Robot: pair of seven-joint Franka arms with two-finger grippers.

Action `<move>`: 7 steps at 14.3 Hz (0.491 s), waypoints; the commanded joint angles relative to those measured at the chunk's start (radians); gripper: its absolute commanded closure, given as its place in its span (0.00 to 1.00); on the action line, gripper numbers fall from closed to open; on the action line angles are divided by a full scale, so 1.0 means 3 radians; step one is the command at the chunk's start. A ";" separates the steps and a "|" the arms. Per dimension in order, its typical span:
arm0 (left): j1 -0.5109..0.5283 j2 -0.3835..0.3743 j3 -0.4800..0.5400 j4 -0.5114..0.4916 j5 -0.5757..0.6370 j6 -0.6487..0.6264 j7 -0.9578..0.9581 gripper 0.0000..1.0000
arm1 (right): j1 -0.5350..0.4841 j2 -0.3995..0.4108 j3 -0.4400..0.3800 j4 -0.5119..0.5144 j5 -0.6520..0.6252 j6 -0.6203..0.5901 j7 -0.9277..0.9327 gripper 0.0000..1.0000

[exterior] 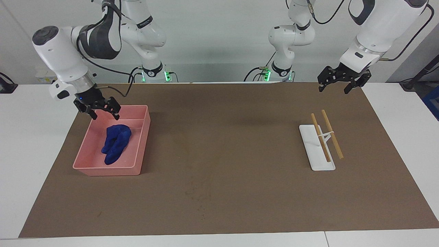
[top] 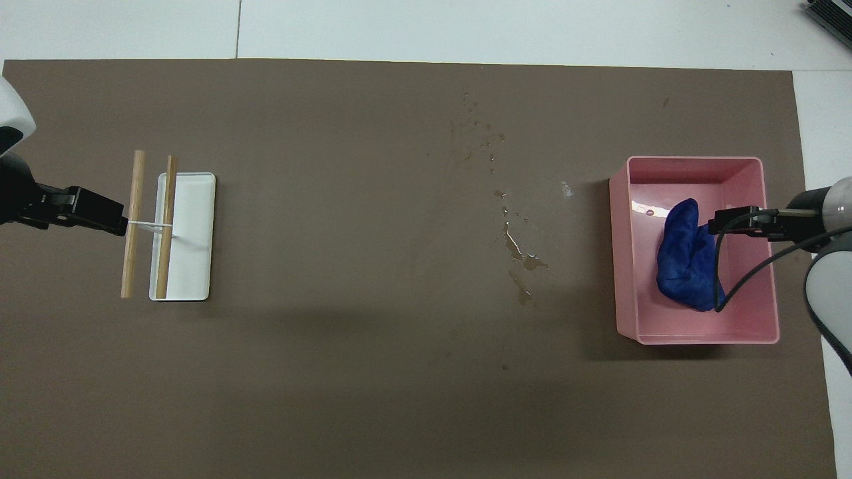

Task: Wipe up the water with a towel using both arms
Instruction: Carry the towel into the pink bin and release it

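The blue towel lies crumpled on the floor of the pink tray at the right arm's end of the table. My right gripper hangs open above the tray and the towel, holding nothing and clear of the cloth. A streak of water with scattered drops shines on the brown mat near its middle. My left gripper waits open and empty in the air at the left arm's end, above the wooden sticks.
A white stand carrying two wooden sticks sits at the left arm's end of the mat. The brown mat covers most of the white table.
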 commanded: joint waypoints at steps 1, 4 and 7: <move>-0.0045 -0.0108 0.0043 -0.0112 0.0063 -0.0009 0.0050 0.00 | 0.0177 0.0089 0.0024 0.0575 -0.0200 -0.0566 0.0409 0.00; -0.0045 -0.0108 0.0043 -0.0112 0.0063 -0.0009 0.0050 0.00 | 0.0513 0.0145 0.0029 0.1080 -0.0195 -0.1026 0.0707 0.00; -0.0045 -0.0108 0.0043 -0.0112 0.0063 -0.0009 0.0050 0.00 | 0.0541 0.0181 0.0024 0.1347 -0.0205 -0.1313 0.0702 0.00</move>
